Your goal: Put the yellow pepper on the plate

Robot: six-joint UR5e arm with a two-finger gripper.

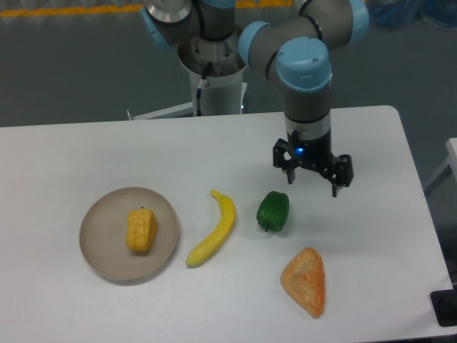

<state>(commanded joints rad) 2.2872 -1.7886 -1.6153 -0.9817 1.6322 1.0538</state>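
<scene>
The tool (pixel 312 174) hangs over bare surface (pixel 371 214) with its fingers spread, holding nothing. Just below and left of it sits the green pepper (pixel 273 211), the nearest obstacle, with the orange triangular piece (pixel 305 281) further toward the front edge. The banana (pixel 214 229) lies between the green pepper and the plate (pixel 100 250), which carries the yellow pepper (pixel 141 229). Open gaps separate all of them.

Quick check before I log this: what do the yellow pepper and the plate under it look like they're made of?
The yellow pepper looks like molded plastic or foam: uniform yellow-orange color, soft lumpy ribs, dull sheen; likely a toy. The plate looks like matte beige plastic or light wood, evenly tan without glaze glare; the camera view leaves that open.
</scene>
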